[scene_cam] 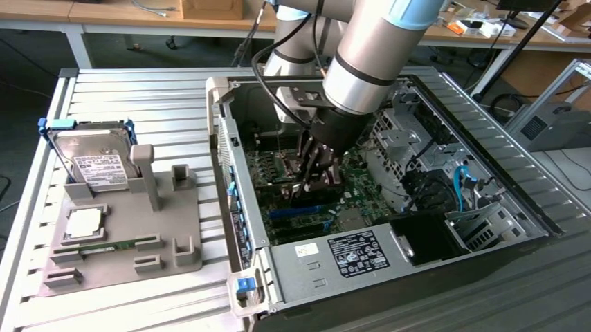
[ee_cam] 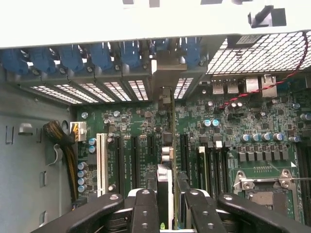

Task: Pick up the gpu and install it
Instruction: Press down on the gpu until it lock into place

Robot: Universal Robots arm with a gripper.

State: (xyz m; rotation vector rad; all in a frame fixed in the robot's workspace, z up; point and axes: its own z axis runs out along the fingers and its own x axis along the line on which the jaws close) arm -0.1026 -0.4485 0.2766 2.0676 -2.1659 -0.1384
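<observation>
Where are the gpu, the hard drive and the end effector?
gpu [ee_cam: 173,145]: wrist view, thin top edge of the card.
hard drive [scene_cam: 97,162]: exterior view, white label.
end effector [ee_cam: 173,213]: wrist view, midway between the fingertips, closed on the gpu.

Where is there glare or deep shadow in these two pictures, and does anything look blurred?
Wrist view: the case wall is washed out to near white, while the motherboard is evenly lit and the gripper fingers look soft. Exterior view: the arm shows a bright sheen, the case interior under it is shadowed, and the hard drive label reads clearly.
</observation>
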